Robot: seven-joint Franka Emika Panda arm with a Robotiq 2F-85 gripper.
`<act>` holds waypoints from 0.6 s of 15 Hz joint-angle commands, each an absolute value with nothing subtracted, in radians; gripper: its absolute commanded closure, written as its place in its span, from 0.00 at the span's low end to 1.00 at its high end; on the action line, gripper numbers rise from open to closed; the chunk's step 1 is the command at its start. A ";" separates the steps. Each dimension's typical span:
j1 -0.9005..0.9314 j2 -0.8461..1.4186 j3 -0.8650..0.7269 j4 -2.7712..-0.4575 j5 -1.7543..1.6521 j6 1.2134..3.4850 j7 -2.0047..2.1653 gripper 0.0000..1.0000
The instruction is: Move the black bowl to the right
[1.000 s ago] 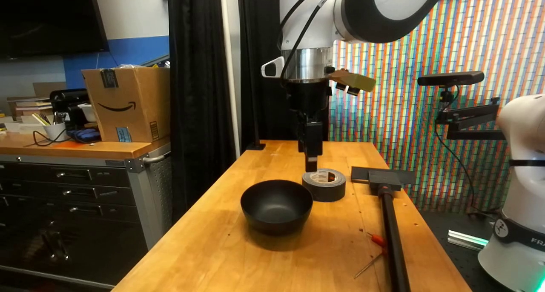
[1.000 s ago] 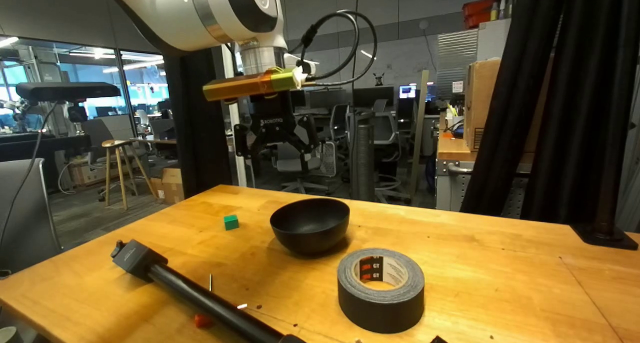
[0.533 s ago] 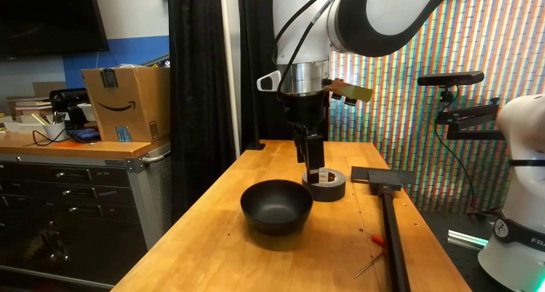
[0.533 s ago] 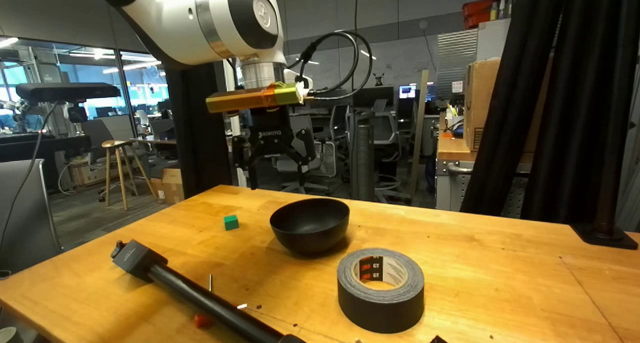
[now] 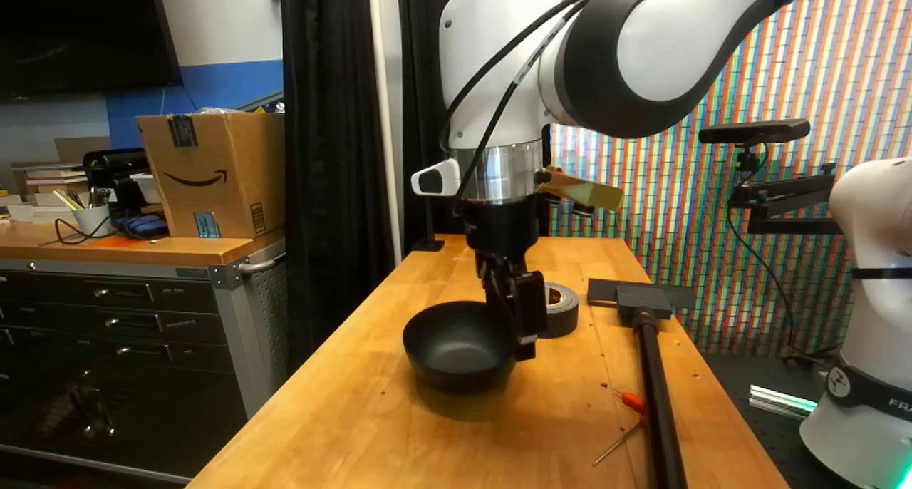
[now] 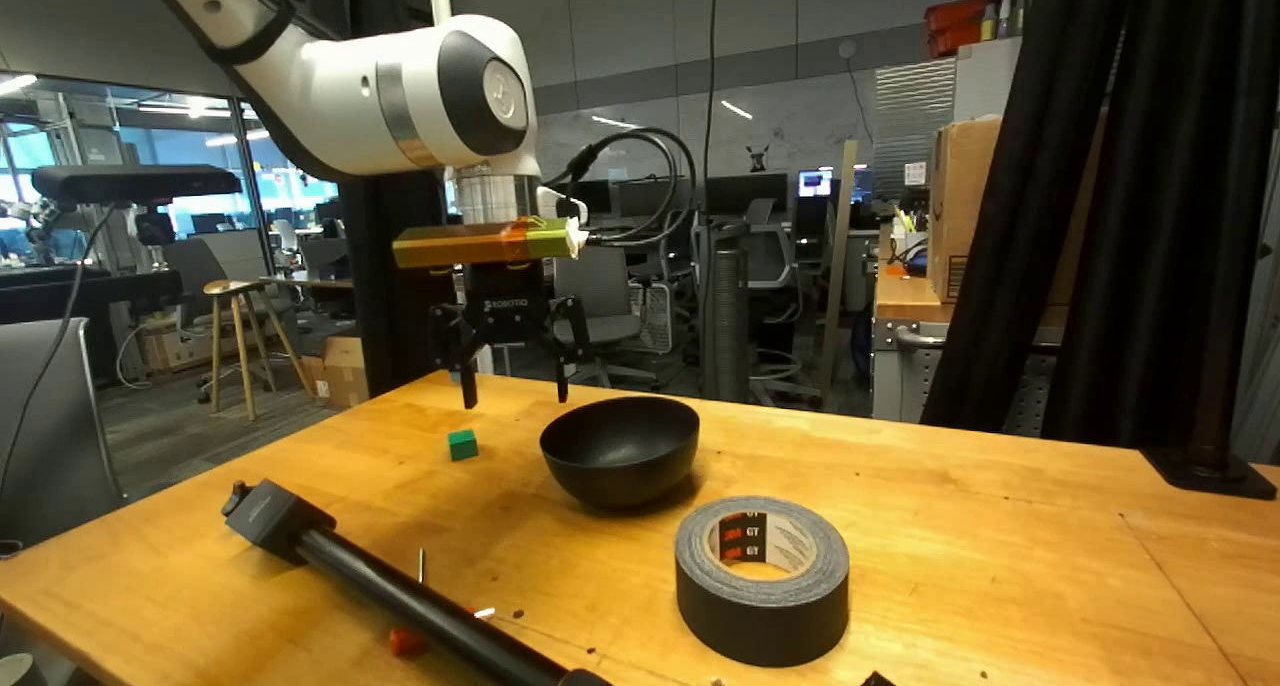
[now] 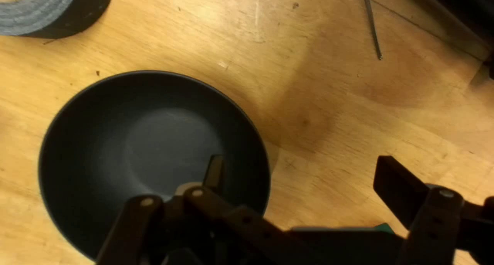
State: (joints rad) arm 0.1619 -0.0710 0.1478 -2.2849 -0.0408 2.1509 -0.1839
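The black bowl [image 5: 452, 350] stands upright on the wooden table in both exterior views [image 6: 620, 456]. It fills the left half of the wrist view [image 7: 162, 137]. My gripper [image 6: 516, 398] is open and empty, with its fingers pointing down above the table beside the bowl. In the wrist view the gripper [image 7: 299, 162] has its left finger over the inside of the bowl, near the rim. Its right finger is outside the bowl, above bare wood. In an exterior view the gripper [image 5: 526, 350] covers part of the bowl's rim. Contact with the bowl cannot be made out.
A grey roll of tape [image 6: 760, 621] stands close to the bowl. A small green cube [image 6: 462, 445] lies near the gripper, mostly hidden in the wrist view. A long black bar [image 5: 659, 403] and a red-handled tool [image 5: 633, 402] lie along one table side.
My gripper has come down toward the table beside the bowl, staying open. The bowl, tape and cube have not moved.
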 commanded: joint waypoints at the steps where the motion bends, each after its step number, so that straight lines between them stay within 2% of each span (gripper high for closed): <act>1: 0.176 -0.033 0.158 -2.264 0.001 2.183 -0.250 0.00; 9: 0.174 -0.030 0.162 -2.297 0.086 2.223 -0.514 0.00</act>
State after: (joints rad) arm 0.1752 -0.0157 0.1642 -2.2862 0.0364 2.2080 -0.3994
